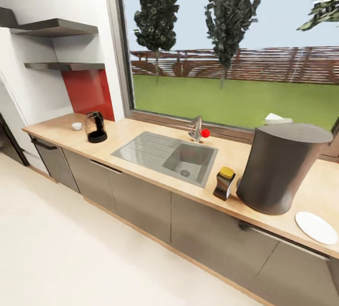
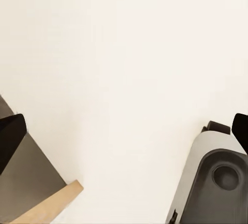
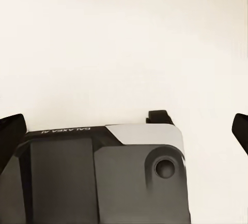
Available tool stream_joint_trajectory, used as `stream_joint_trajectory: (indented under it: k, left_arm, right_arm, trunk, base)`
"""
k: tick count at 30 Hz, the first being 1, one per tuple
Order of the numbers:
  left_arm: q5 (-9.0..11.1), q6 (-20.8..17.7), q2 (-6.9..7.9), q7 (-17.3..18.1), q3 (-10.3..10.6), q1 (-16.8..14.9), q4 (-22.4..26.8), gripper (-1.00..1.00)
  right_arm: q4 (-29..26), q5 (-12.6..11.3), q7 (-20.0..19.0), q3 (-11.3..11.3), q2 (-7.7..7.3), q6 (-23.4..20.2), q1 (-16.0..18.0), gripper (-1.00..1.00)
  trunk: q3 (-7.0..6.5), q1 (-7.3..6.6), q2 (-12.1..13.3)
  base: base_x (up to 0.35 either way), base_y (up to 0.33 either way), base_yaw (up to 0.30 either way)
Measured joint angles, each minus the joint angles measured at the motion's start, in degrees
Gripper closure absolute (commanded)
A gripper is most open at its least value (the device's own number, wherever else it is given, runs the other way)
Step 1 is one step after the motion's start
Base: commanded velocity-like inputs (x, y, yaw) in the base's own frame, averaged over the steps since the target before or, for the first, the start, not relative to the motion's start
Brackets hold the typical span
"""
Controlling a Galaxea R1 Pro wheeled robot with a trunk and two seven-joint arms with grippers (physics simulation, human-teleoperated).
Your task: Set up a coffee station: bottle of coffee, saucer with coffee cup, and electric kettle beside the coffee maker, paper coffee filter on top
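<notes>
The coffee maker [image 1: 281, 168], a big dark cylinder, stands on the wooden countertop [image 1: 141, 131] to the right of the sink. Close on its left is the coffee bottle [image 1: 224, 183], dark with a yellow lid. A white saucer [image 1: 316, 227] lies flat near the front edge, right of the coffee maker. Far left on the counter stand the black electric kettle [image 1: 95, 127] and, beside it, a small white cup [image 1: 76, 126]. A white paper-like thing [image 1: 278, 118], perhaps the filter, peeks out behind the coffee maker. My left gripper [image 2: 124, 136] and right gripper [image 3: 124, 131] hang open over pale floor, holding nothing.
A steel sink [image 1: 169, 155] with a faucet [image 1: 196, 129] and red knob sits mid-counter under a wide window. Two dark shelves [image 1: 61, 28] hang at the upper left above a red panel. Grey cabinets [image 1: 141, 202] run below the counter. My own base [image 3: 103, 177] shows under the wrists.
</notes>
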State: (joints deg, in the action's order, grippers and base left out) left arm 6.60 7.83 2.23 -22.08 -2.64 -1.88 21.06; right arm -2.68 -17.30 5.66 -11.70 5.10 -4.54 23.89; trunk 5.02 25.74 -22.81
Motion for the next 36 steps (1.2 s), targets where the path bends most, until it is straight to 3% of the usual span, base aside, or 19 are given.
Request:
stream_joint_trajectory:
  k: [36]
  left_arm:
    - [0.0, 0.0, 0.05, 0.0, 0.01, 0.0, -0.01, -1.0]
  right_arm:
    - [0.0, 0.11, 0.0, -0.02, 0.07, -0.03, 0.0, -1.0]
  trunk:
    - [0.0, -0.01, 0.0]
  base:
    - [0.218, 0.27, 0.281]
